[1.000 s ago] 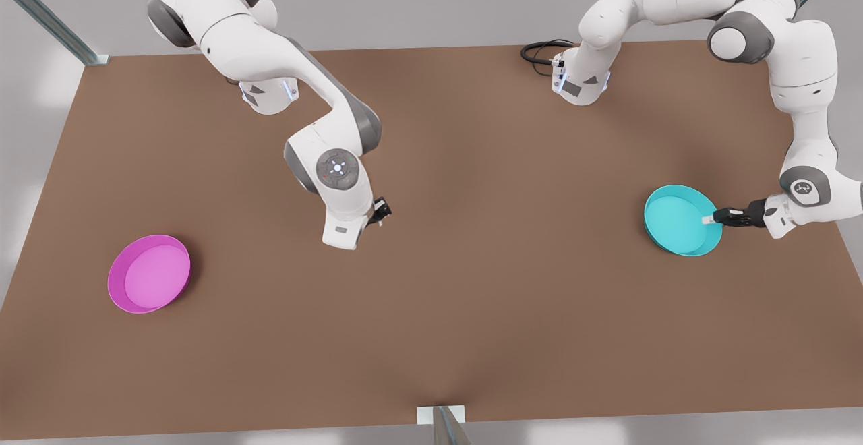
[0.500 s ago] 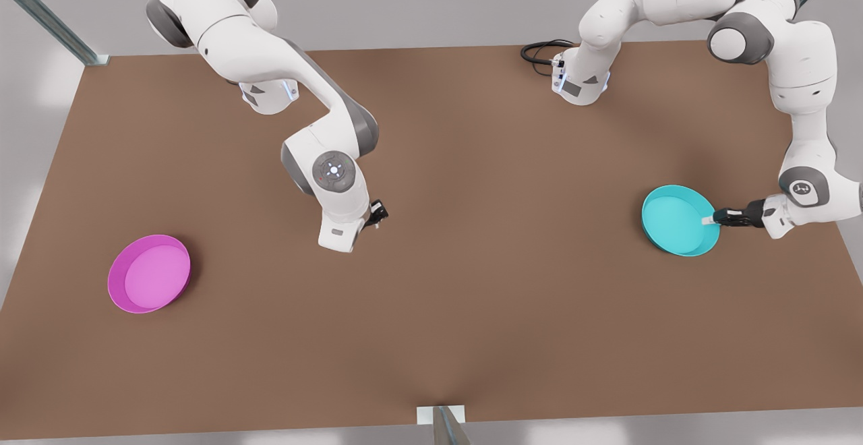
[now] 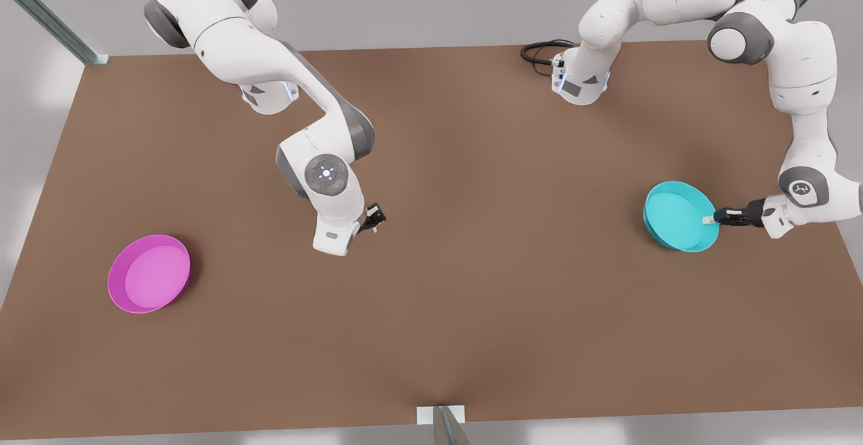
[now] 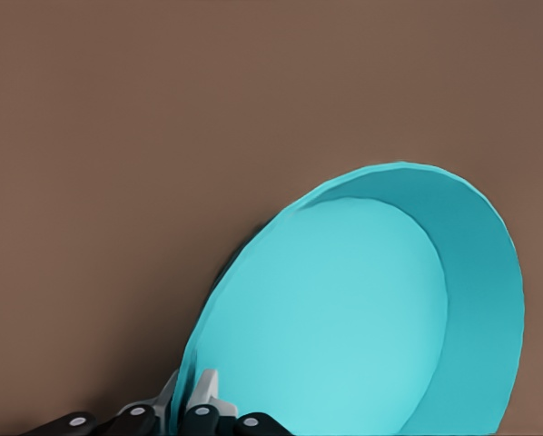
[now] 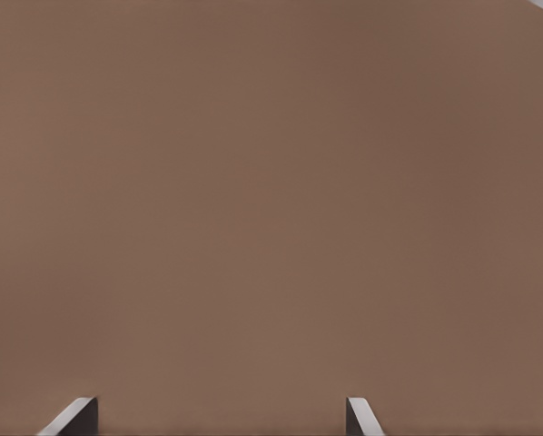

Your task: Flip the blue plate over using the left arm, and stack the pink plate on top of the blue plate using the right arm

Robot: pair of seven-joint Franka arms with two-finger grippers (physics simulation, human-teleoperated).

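Scanning from the front view's left, you find the round shallow magenta-pink plate [image 3: 149,274] lying flat and open side up on the brown table [image 3: 472,310], near the left edge and well apart from both arms. Next comes the right arm [image 3: 283,94], the white jointed one reaching from the far side toward the middle of the table; its hand [image 3: 374,218] hangs over bare tabletop with nothing in it, and in the right wrist view its two fingertips [image 5: 72,416] stand wide apart. Farther right, you see the round glossy turquoise-cyan plate [image 3: 679,217] tilted, its open side still facing up. The left arm [image 3: 802,94] curls around from the far right, and its hand [image 3: 709,219] is clamped on that plate's right rim; the left wrist view shows the fingers [image 4: 203,400] pinching the rim edge [image 4: 344,327].
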